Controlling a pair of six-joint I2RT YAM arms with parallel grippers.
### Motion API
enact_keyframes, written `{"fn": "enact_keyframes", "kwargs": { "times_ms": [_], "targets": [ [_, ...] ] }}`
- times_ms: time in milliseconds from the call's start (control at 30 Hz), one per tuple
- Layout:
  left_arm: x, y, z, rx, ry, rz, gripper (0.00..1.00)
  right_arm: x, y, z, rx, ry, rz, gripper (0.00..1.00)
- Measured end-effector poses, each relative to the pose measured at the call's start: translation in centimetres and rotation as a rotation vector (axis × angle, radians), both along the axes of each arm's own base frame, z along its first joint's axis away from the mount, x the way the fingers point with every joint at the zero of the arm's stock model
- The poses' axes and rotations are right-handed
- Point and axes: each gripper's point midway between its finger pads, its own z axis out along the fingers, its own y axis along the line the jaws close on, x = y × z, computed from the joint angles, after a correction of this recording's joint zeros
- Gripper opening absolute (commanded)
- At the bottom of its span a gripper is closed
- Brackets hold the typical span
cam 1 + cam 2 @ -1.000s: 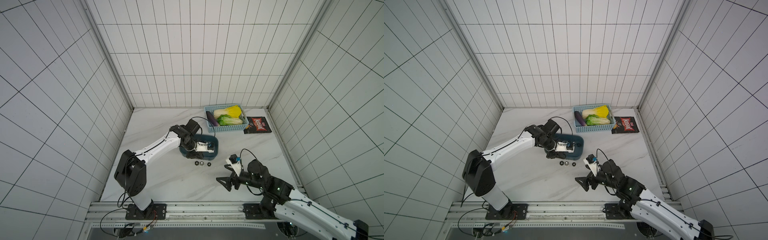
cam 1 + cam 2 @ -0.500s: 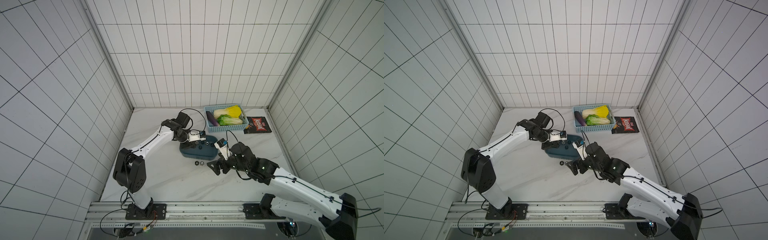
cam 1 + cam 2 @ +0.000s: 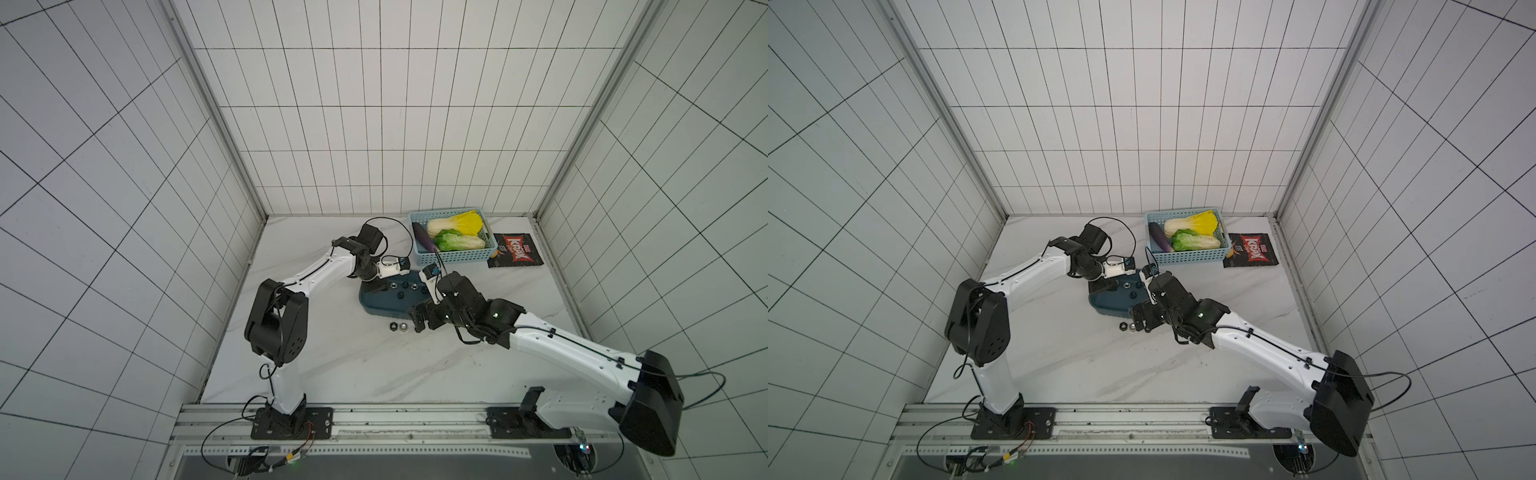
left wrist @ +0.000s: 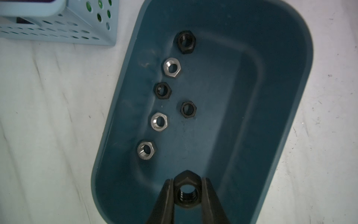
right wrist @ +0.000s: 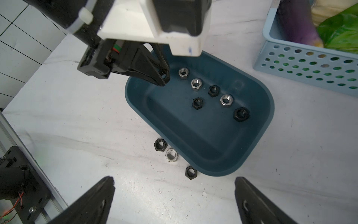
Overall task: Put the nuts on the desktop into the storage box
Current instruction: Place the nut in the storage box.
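A black nut (image 4: 187,191) is being pinched between the jaws of the left gripper (image 5: 164,75), which is hovering over one end of the box (image 4: 290,97). On the box floor six nuts (image 4: 163,90), three silver and three black, are lying flat, mostly along one long wall. Outside, three more nuts (image 5: 171,155), two black and one silver, are sitting on the desktop (image 5: 87,120) just beside the box's wall. The right gripper (image 5: 174,181) is hanging above these with its jaws spread wide, holding nothing. A basket (image 5: 310,66) of vegetables is standing near the box, and a snack packet (image 3: 516,251) is lying beside the basket.
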Motion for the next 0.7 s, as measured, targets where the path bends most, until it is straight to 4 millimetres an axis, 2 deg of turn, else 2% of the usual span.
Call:
{"fn": "enact_keyframes", "kwargs": {
  "times_ms": [200, 367, 700],
  "targets": [
    [1.0, 0.8, -2.4, 0.042, 0.021, 0.031, 0.17, 0.7, 0.0, -1.6, -0.046, 0.013, -0.035, 1.0],
    [1.2, 1.0, -3.3, 0.063, 0.03, 0.043, 0.17, 0.8, 0.2, -3.0, -0.072, 0.04, -0.045, 1.0],
    [2.0, 1.4, -6.3, 0.114, 0.049, 0.067, 0.18, 0.8, 0.3, -3.4, -0.072, 0.053, -0.048, 1.0]
  ]
}}
